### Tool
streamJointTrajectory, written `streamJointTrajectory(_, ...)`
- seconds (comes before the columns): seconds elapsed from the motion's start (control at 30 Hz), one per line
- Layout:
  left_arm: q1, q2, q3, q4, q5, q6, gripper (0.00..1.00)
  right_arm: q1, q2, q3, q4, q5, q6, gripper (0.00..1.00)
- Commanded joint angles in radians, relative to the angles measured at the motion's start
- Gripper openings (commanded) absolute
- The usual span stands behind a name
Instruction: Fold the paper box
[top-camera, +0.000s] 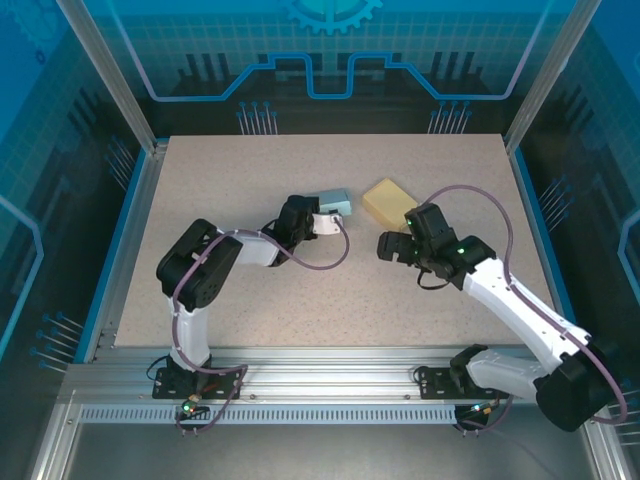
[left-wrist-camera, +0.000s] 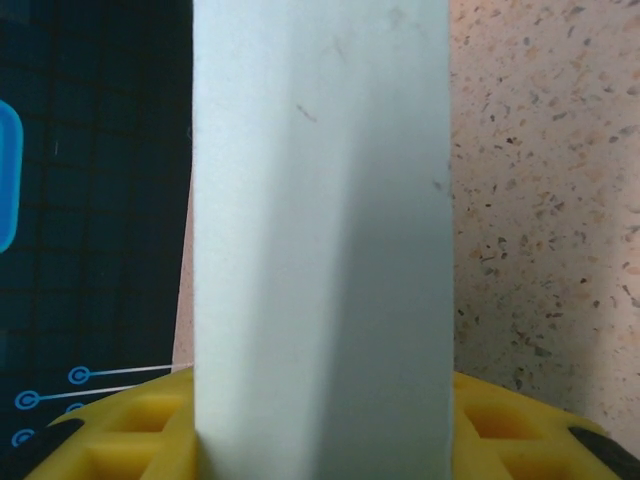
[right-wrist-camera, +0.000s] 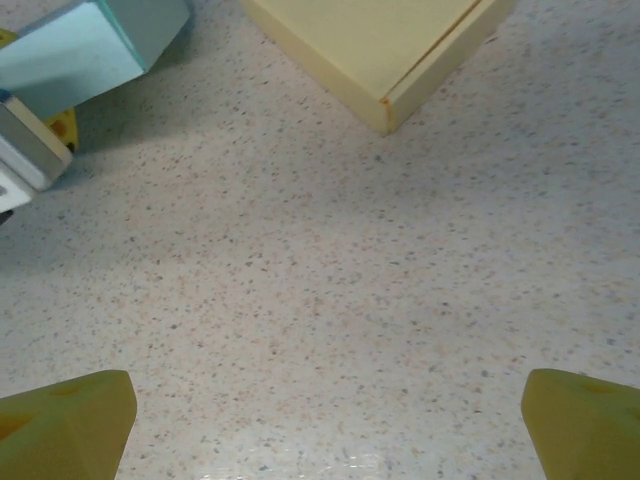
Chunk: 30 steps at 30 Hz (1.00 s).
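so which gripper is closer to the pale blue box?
Left. The left gripper is clamped on the pale blue box. The right gripper hangs open over bare table, off to its right, near the yellow box.

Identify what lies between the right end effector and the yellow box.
Bare tabletop only, from right end effector to yellow box, shown in the right wrist view.
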Motion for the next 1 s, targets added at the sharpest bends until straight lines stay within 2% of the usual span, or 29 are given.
streamJointTrajectory(0.0,-0.02,0.044,-0.047,0.01,0.004,0.053,0.4,-0.011,0.057,0.045,0.072,-0.092,-0.028,1.0)
streamJointTrajectory(0.03,-0.022,0.042,-0.053,0.017,-0.002,0.055,0.45,-0.012,0.073,0.05,0.081,-0.099,-0.029,1.0)
streamJointTrajectory(0.1,-0.024,0.031,-0.069,0.035,-0.009,0.047,0.66,-0.013,0.106,0.057,0.094,-0.097,-0.029,1.0)
streamJointTrajectory(0.13,-0.026,0.024,-0.076,0.041,-0.011,0.041,0.72,-0.016,0.119,0.061,0.099,-0.101,-0.03,1.0)
streamJointTrajectory(0.2,-0.029,0.005,-0.094,0.063,-0.014,0.034,0.91,-0.027,0.144,0.069,0.11,-0.117,-0.034,1.0)
streamJointTrajectory(0.27,-0.033,-0.011,-0.115,0.091,-0.023,0.035,0.99,-0.033,0.161,0.08,0.114,-0.126,-0.039,1.0)
streamJointTrajectory(0.43,-0.073,-0.089,-0.193,0.145,-0.057,0.033,0.99,-0.046,0.177,0.092,0.113,-0.123,-0.046,1.0)
streamJointTrajectory(0.63,-0.167,-0.276,-0.307,0.166,-0.192,-0.046,0.99,-0.059,0.223,0.083,0.151,-0.165,-0.04,1.0)
streamJointTrajectory(0.77,-0.216,-0.402,-0.355,0.131,-0.313,-0.169,0.99,-0.059,0.29,0.101,0.18,-0.191,-0.043,1.0)
streamJointTrajectory(0.87,-0.224,-0.499,-0.366,0.092,-0.407,-0.35,0.99,-0.061,0.356,0.122,0.198,-0.204,-0.049,1.0)
streamJointTrajectory(0.97,-0.21,-0.599,-0.356,-0.045,-0.428,-0.52,0.99,-0.061,0.424,0.149,0.228,-0.221,-0.062,1.0)
